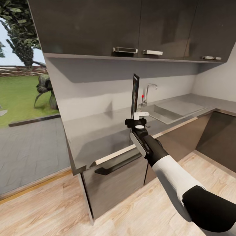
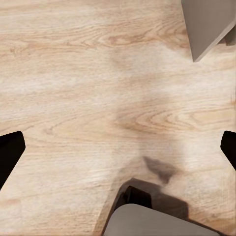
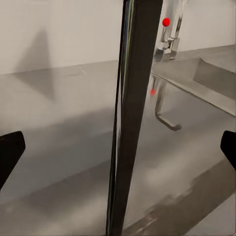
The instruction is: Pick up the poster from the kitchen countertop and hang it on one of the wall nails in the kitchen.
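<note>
Head view: poster point(image 1: 135, 95) is seen edge-on and upright above the kitchen countertop point(image 1: 98, 137), near its front edge, left of the sink point(image 1: 170, 111) and tap point(image 1: 148, 93). Right gripper point(image 1: 140, 115) is placed at the poster's lower edge; it is not clamped.

Left wrist view: wooden floor point(image 2: 88, 98) is recorded, with the left gripper's dark fingertips point(image 2: 9, 152) set wide apart.

Right wrist view: poster point(image 3: 140, 113) frame is seen running upright between widely parted fingertips point(image 3: 10, 150), untouched by them, with countertop point(image 3: 59, 123) behind.
</note>
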{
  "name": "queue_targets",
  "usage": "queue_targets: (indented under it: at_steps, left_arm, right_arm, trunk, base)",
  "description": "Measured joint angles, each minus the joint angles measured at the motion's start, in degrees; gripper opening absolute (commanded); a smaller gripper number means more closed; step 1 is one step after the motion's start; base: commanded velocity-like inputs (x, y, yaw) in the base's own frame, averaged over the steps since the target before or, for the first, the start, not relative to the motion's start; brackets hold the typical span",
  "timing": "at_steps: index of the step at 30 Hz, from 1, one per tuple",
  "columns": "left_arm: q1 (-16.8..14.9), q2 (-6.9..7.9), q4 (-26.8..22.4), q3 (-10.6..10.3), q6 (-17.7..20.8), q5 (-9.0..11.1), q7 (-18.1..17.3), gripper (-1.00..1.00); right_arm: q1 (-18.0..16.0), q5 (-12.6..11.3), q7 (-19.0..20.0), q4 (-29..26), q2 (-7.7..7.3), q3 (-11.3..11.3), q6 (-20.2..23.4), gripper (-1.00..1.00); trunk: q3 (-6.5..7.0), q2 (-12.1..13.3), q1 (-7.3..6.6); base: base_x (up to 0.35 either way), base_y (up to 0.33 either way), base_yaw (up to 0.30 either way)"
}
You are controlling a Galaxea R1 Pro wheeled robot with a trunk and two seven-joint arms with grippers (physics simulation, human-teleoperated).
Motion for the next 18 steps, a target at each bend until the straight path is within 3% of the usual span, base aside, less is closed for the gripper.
queue_targets:
  at_steps: [11,18]
  left_arm:
    - [0.0,0.0,0.0,0.0,0.0,0.0,0.0,1.0]
    - [0.0,0.0,0.0,0.0,0.0,0.0,0.0,1.0]
  right_arm:
    - [0.4,0.0,0.0,0.3,-0.09,0.0,-1.4,1.0]
    - [0.5,-0.1,0.3,3.7,-0.16,0.0,-5.5,1.0]
  trunk:
    - [0.0,0.0,0.0]
    - [0.0,0.0,0.0]
  base:
    - [0.008,0.0,0.0]
    - [0.0,0.0,0.0]
